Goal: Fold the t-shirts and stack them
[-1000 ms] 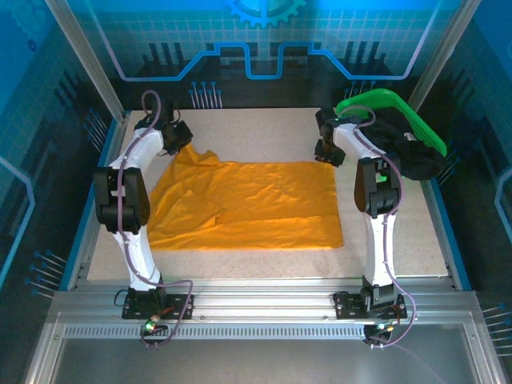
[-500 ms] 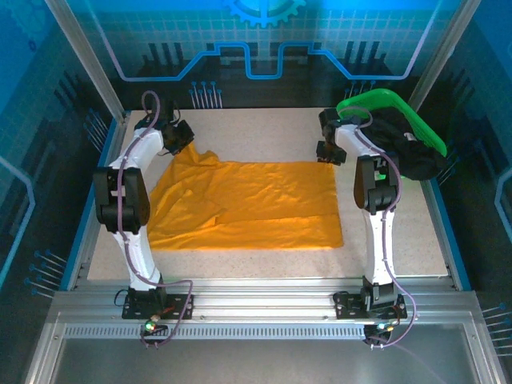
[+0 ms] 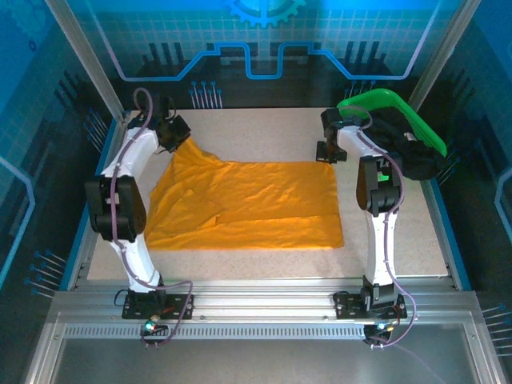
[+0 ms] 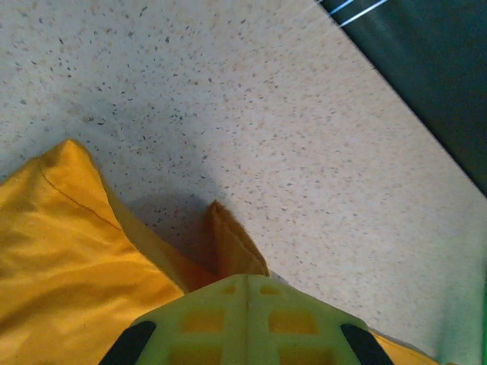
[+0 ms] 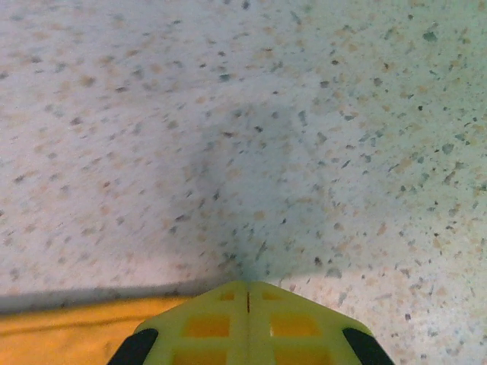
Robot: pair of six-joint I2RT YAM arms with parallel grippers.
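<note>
One orange-yellow t-shirt [image 3: 248, 204] lies spread across the middle of the table, its near strip folded over. My left gripper [image 3: 174, 134] is at the shirt's far left corner, shut on a pinch of cloth that it holds raised into a peak. In the left wrist view the cloth [image 4: 68, 251] rises to the closed tips [image 4: 245, 277], and a small fold sticks out past them. My right gripper [image 3: 326, 152] sits at the shirt's far right corner. Its jaws [image 5: 247, 287] are pressed together low over the table, and the shirt's edge [image 5: 61, 338] runs in under them.
A green plastic basket [image 3: 392, 104] holding dark cloth [image 3: 412, 152] stands at the far right, close behind the right arm. Speckled tabletop [image 3: 256, 128] lies bare behind the shirt. Blue rails edge the table on the left [image 3: 86, 232] and right.
The right gripper's jaws have closed at the shirt's far right corner. The left gripper has moved back and left, pulling its corner of the shirt up higher.
</note>
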